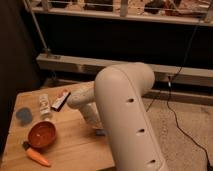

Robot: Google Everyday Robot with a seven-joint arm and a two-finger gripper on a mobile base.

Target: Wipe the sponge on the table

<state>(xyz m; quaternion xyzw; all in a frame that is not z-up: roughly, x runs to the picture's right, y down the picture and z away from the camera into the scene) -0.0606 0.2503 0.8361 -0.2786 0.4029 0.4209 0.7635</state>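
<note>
The table (75,145) is a light-brown top of joined planks at the lower left. My white arm crosses the middle of the view and bends down toward the tabletop. The gripper (99,129) is at the arm's lower end, right at the table surface and mostly hidden behind the forearm. A small pale blue bit, the sponge (101,133), peeks out at the gripper's tip and rests on the wood. The arm covers the rest of the sponge.
An orange bowl (41,134) sits left of the gripper, with a carrot (37,156) in front of it. A blue-grey disc (23,115), a white packet (45,106) and a black-and-red bar (60,100) lie at the far left. A cable (177,112) runs over the floor on the right.
</note>
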